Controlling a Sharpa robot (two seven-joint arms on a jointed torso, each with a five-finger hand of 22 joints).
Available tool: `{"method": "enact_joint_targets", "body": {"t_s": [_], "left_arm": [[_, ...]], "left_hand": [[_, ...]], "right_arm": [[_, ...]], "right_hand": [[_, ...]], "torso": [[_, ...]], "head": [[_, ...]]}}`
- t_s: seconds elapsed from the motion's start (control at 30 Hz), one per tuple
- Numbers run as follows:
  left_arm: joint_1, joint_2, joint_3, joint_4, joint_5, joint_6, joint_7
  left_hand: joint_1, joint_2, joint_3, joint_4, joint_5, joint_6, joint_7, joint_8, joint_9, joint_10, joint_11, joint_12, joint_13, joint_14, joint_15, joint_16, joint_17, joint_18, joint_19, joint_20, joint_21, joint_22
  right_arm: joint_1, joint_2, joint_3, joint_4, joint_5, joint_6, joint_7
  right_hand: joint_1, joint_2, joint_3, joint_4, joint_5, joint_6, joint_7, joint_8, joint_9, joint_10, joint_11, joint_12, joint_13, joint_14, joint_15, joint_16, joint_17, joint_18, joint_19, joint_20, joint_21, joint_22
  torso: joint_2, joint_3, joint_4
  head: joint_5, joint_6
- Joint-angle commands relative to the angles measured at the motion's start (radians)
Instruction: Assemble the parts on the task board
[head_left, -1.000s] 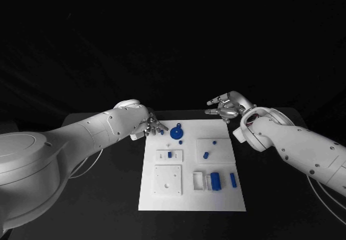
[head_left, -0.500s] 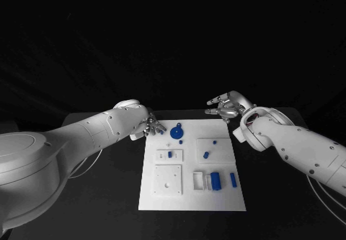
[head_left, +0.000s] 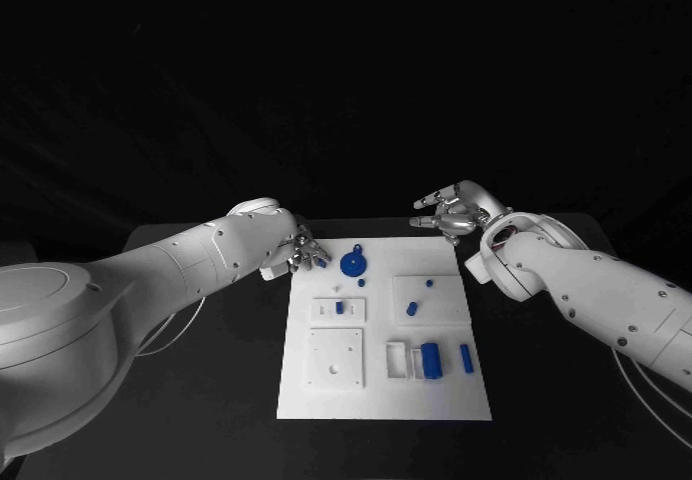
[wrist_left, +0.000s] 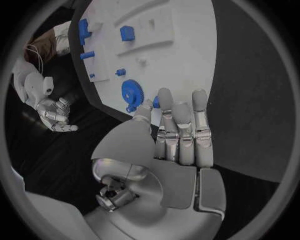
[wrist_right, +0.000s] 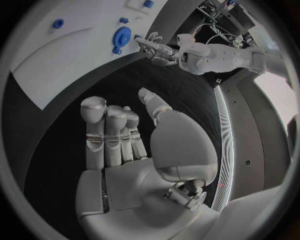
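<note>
White and matte, the flat rectangular task board (head_left: 382, 390) lies in the middle of the black counter (head_left: 202, 380). Near the board's far edge rests a round blue toothed gear part (head_left: 353, 266) with a small tab, flat on the plate. Toward the board's middle stand several raised white square blocks; one carries a small blue peg (head_left: 340, 309), another a short blue slanted piece (head_left: 413, 310). Near the board's lower right, a blue block (head_left: 431, 359) sits in a white holder, with a slim blue bar (head_left: 466, 358) just beside it.

The left robot hand (head_left: 299, 252), silver and jointed, hovers at the board's far left corner, close beside the gear; its fingers (wrist_left: 181, 125) lie straight and side by side, thumb and forefinger closing around a small blue part. The right robot hand (head_left: 447, 214) hangs beyond the board's far right corner, well apart from the parts, its smooth metallic fingers (wrist_right: 112, 130) extended and slightly spread, thumb out to the side, empty.
</note>
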Motion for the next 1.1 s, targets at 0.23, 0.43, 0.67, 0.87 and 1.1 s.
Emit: {"method": "enact_joint_targets", "body": {"t_s": [0.23,0.43,0.67,0.87,1.1], "left_arm": [[0.000,-0.013,0.004,0.020,0.069,0.012,-0.011],[0.000,-0.032,0.006,0.042,0.076,-0.010,-0.017],[0.001,-0.073,0.009,0.108,0.090,-0.051,-0.030],[0.008,-0.125,0.011,0.201,0.093,-0.096,-0.046],[0.020,-0.229,0.012,0.382,0.084,-0.195,-0.076]], "left_hand": [[0.062,0.062,0.063,-0.039,-0.007,-0.036,-0.015,0.109,0.232,0.035,-0.011,0.013,0.006,0.001,-0.012,0.014,0.007,-0.015,-0.007,-0.011,0.017,0.020],[-0.029,-0.053,0.477,-0.046,-0.234,-0.053,-0.016,0.132,0.384,0.036,-0.013,0.027,0.009,0.008,-0.014,0.019,0.011,-0.013,-0.010,-0.015,0.048,0.020],[-0.004,-0.057,0.462,-0.032,-0.221,-0.038,-0.019,0.120,0.394,0.041,-0.015,0.035,0.008,0.017,-0.018,0.021,0.012,-0.011,-0.007,-0.016,0.053,0.020],[-0.005,-0.061,0.465,-0.036,-0.215,-0.029,-0.021,0.117,0.398,0.043,-0.017,0.045,0.007,0.024,-0.020,0.023,0.014,-0.011,-0.003,-0.019,0.058,0.020],[-0.008,-0.067,0.466,-0.036,-0.214,-0.012,-0.026,0.111,0.397,0.045,-0.021,0.063,0.002,0.039,-0.024,0.022,0.017,-0.011,0.005,-0.022,0.065,0.019]], "right_arm": [[0.000,0.001,0.000,-0.007,-0.006,0.011,0.003],[0.000,-0.001,0.000,-0.008,-0.006,0.010,0.003],[0.000,-0.007,0.000,-0.008,-0.006,0.010,0.003],[0.000,-0.014,0.000,-0.007,-0.006,0.009,0.003],[0.000,-0.025,0.000,-0.007,-0.004,0.009,0.002]], "right_hand": [[-0.009,0.000,-0.001,0.000,0.005,0.002,0.000,-0.003,0.000,-0.002,0.000,-0.003,0.000,-0.001,-0.004,-0.005,0.000,0.012,0.052,0.002,-0.007,0.084],[-0.009,0.000,-0.001,0.000,0.005,0.002,0.000,-0.003,0.000,-0.002,0.000,-0.003,0.000,-0.001,-0.004,-0.005,0.000,0.012,0.052,0.002,-0.007,0.084],[-0.009,0.000,-0.001,0.000,0.005,0.002,0.000,-0.003,0.000,-0.002,0.000,-0.003,0.000,-0.001,-0.004,-0.005,0.000,0.012,0.052,0.002,-0.007,0.084],[-0.009,0.000,-0.001,0.000,0.005,0.002,0.000,-0.003,0.000,-0.002,0.000,-0.003,0.000,-0.001,-0.004,-0.005,0.000,0.012,0.052,0.002,-0.007,0.084],[-0.009,-0.001,-0.002,0.001,0.007,0.003,0.000,-0.003,0.000,-0.003,-0.001,-0.004,-0.001,-0.002,-0.004,-0.007,-0.001,0.012,0.052,0.002,-0.009,0.083]], "torso": [[0.000,0.0002,0.0005],[-0.001,0.0011,0.0019],[-0.002,-0.0001,0.0073],[-0.006,-0.0010,0.0172],[-0.015,-0.0024,0.0323]], "head": [[0.002,-0.004],[0.004,-0.005],[0.005,-0.008],[0.003,-0.010],[-0.001,-0.021]]}}
